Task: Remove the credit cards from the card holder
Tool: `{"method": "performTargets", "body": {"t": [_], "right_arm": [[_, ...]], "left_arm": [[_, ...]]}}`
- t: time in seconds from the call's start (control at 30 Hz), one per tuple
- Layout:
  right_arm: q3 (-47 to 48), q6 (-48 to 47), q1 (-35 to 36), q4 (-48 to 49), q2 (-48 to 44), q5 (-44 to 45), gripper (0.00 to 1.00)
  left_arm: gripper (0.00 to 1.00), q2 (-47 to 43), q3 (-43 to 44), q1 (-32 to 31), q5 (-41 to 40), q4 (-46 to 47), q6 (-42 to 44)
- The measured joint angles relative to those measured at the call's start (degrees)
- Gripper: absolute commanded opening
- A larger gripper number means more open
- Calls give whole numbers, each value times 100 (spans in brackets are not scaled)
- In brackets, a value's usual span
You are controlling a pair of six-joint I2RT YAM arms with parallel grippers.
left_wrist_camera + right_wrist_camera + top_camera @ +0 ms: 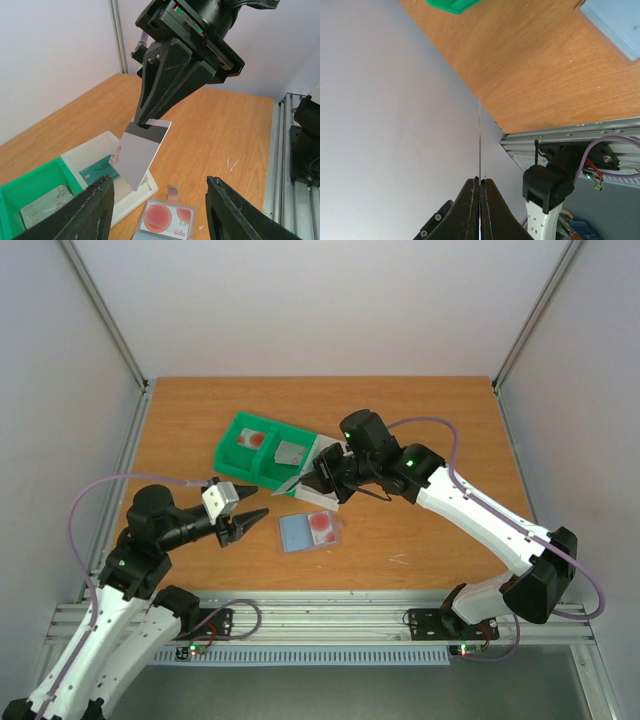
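Note:
The slate-blue card holder (308, 532) lies open on the table with a white card with red patches (320, 523) in it. It also shows in the left wrist view (167, 220). My right gripper (318, 478) is shut on a pale grey card with a dark stripe (142, 152) and holds it in the air, tilted, over the tray's white end; the right wrist view shows this card edge-on (479, 145). My left gripper (255, 518) is open and empty, just left of the holder, its fingers (95, 210) wide apart.
A green-and-white three-compartment tray (232, 462) stands behind the holder, with a card in each compartment. One is a green card (100, 170) in the white part. The metal rail (320, 615) runs along the table's near edge.

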Motion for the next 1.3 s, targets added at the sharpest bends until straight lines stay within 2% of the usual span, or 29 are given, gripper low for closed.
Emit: {"method": "performTargets", "body": {"t": [0.2,0.5,0.6,0.9,1.0,1.07,1.2,1.3], "right_arm": [[11,76,0,122,87,-142,1],[4,120,0,369,103,-304,1],[-59,162,0,505,103,-363,1],[-212,181,0,649,103,-487,1],[-254,212,0,737,103,-546,1],[-308,232,0,848,98,-570,9],[-527,181,-7,1139,66,-542,41],[-719,-55,-33,1314,-28,-455,54]], "left_arm": [[50,415,-243,0,144,557,79],[45,748,-328,0,79,787,275],[36,807,-328,0,76,828,339],[1,721,-328,0,-4,855,474],[0,610,-328,2,-35,833,562],[0,603,-326,2,-52,824,570],[0,616,-313,0,-138,730,562],[0,651,-219,0,-249,680,468]]}}
